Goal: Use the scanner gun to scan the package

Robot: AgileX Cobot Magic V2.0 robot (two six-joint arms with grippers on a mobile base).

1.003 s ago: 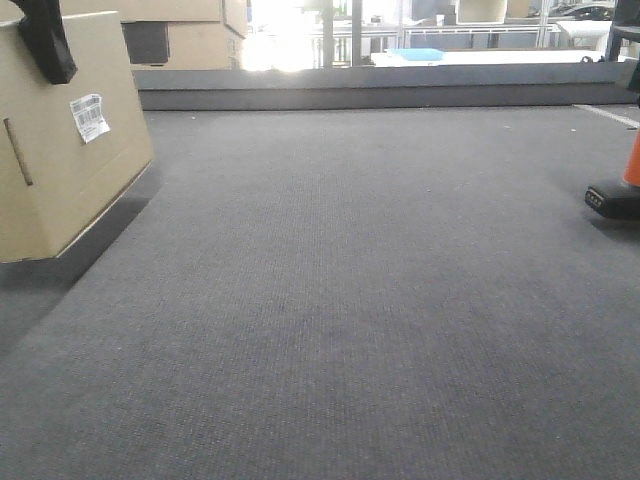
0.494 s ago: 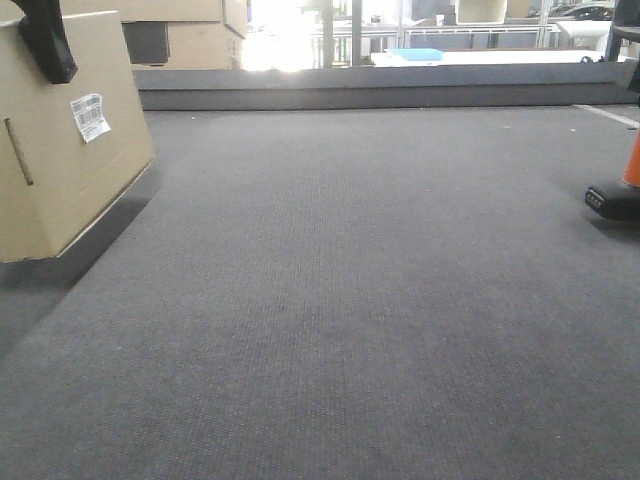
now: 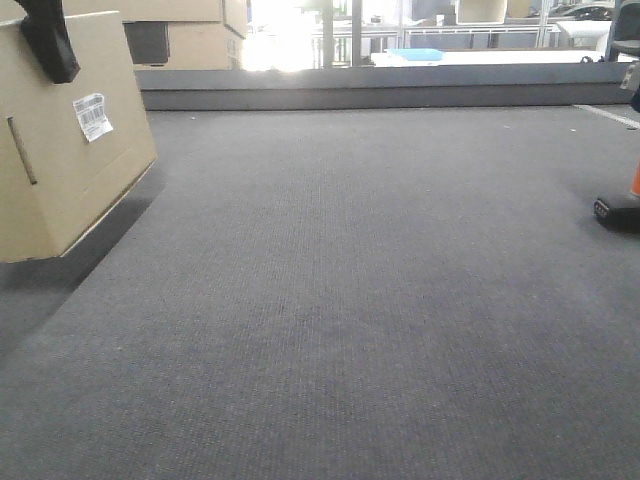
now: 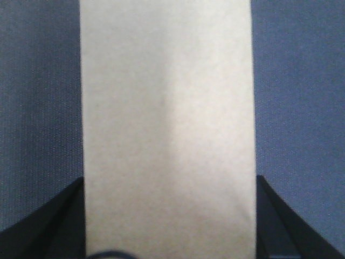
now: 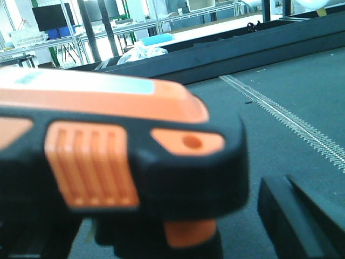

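The package [image 3: 60, 170], a large tan cardboard box with a white barcode label [image 3: 92, 116], stands tipped on one edge at the left of the front view. One black finger [image 3: 46, 42] of my left gripper hooks over its top. In the left wrist view the package [image 4: 167, 108] fills the span between the jaws, and my left gripper [image 4: 170, 218] is shut on it. The scanner gun [image 3: 618, 207] sits at the far right edge, black end low. Close up, the orange and black scanner gun [image 5: 124, 151] is in front of my open right gripper [image 5: 180, 243].
Stacked boxes with a dark panel [image 3: 190, 40] stand behind the package. A low dark ledge [image 3: 380, 95] runs across the back of the grey carpet [image 3: 330, 300]. A pale strip [image 3: 605, 113] crosses the floor at the far right. Tables and racks lie beyond the ledge.
The scanner gun has shifted right, and less of its orange part shows at the frame edge. The package has turned slightly, its label moving a little right.
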